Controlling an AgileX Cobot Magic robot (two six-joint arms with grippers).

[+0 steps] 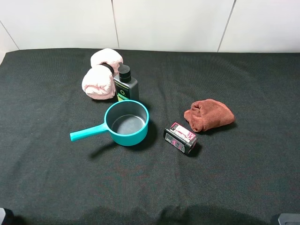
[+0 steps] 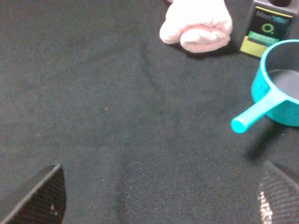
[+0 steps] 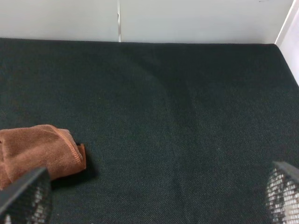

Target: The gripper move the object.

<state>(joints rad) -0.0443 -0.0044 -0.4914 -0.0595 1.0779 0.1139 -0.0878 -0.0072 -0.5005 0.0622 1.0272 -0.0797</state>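
Hovering high, left gripper [image 2: 159,196] and right gripper [image 3: 159,196] gape wide.

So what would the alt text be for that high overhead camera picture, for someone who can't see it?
A teal saucepan with its handle pointing left sits mid-table on black cloth. Behind it stands a dark bottle beside a rolled pink towel. To its right lie a small black-and-pink box and a crumpled brown cloth; no robot arms reach in.

Black cloth table [image 1: 56,178] carries pan [image 1: 126,123]; bottle [image 1: 125,83]; towels [image 1: 100,75]; box [image 1: 180,138].
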